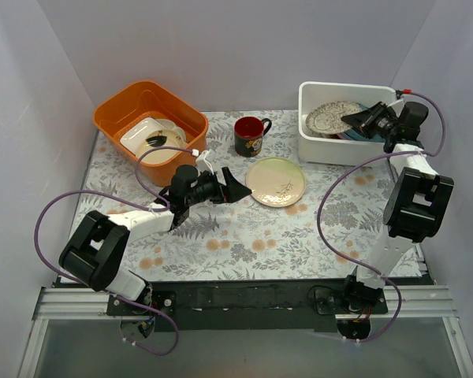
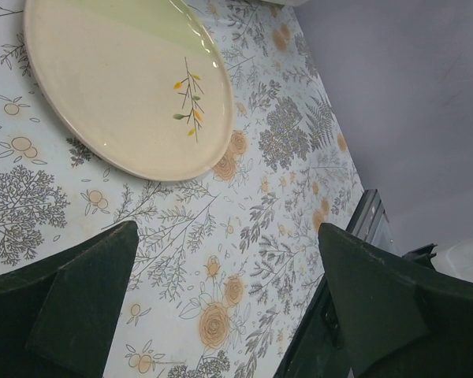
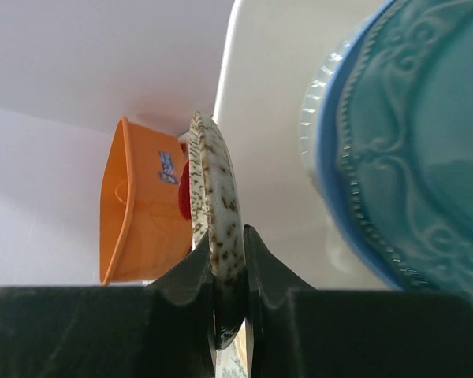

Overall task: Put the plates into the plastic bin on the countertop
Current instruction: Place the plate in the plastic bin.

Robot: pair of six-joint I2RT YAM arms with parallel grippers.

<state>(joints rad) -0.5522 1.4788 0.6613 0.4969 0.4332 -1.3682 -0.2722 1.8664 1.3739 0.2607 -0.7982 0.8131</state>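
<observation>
Orange tub (image 1: pixel 150 110) at far left, white dishes inside. Left pincer (image 1: pixel 236 187) is spread wide, low over the surface (image 1: pixel 244 236), with nothing between its fingers. Cream plate with sprig motif (image 1: pixel 275 181) lies flat on the surface just beyond the left pincer, near the dark mug (image 1: pixel 250 135). White plastic bin (image 1: pixel 339 150) sits at the back right. Right pincer (image 3: pixel 229 244) pinches the rim of the speckled plate (image 3: pixel 217 181), held within the bin's outline. Teal embossed plate (image 3: pixel 426 157) lies in the bin beside it.
</observation>
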